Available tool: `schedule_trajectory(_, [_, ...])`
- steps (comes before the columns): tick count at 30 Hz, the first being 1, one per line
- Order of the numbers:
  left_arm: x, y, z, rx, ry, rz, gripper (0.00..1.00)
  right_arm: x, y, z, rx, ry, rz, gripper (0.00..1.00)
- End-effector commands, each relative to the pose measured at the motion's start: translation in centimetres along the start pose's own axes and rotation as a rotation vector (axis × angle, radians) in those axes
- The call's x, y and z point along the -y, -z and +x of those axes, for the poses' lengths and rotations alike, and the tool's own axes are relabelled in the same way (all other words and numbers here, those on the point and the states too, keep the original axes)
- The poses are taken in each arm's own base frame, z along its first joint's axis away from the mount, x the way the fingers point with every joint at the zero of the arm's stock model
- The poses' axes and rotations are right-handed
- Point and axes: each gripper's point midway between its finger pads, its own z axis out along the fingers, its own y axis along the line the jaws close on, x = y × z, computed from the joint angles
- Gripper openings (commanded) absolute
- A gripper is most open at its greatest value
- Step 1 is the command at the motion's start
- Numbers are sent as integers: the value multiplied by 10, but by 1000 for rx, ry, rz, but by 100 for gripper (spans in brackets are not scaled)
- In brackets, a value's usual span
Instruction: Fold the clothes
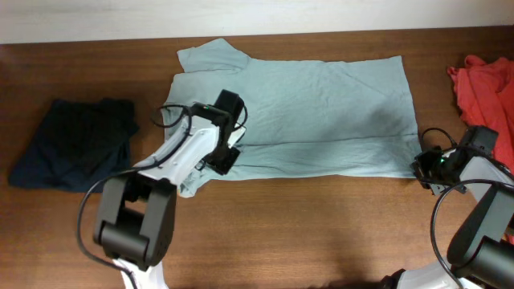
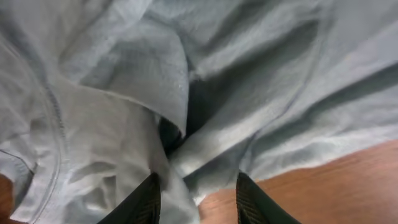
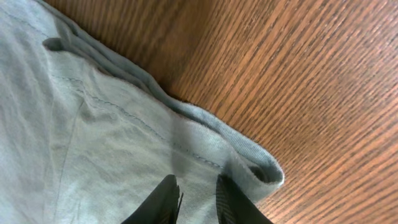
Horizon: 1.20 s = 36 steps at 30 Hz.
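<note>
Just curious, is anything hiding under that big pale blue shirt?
The wooden table, a dark blue cloth and a red cloth show around the pale shirt; whatever lies beneath its middle is covered.
</note>
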Motion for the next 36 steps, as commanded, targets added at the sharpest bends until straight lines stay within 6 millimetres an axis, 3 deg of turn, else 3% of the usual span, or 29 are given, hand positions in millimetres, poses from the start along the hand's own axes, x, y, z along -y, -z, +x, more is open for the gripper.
schedule_trajectory(1, [-14,-9,5,-38,1,-91,38,41,-13,7,-1,-30,166,27])
schedule_trajectory(3, [-18,-9,5,-38,2,-113,38,41,-13,7,-1,-30,166,27])
schedule_trajectory(12, [-39,-4,7,-53,1,-233,1,41,-13,7,-2,-30,166,27])
schedule_trajectory(17, [-50,10,-9,-3,21,-267,1,41,-13,8,-5,-31,168,27])
schedule_trajectory(21, [-80,34,-31,69,45,-341,1,42,-13,8,-4,-31,169,27])
schedule_trajectory(31, [-96,33,-44,131,54,-317,3,43,-13,9,-7,-32,178,27])
schedule_trajectory(36, [-102,37,-61,203,58,-338,0,43,-13,9,-7,-32,178,27])
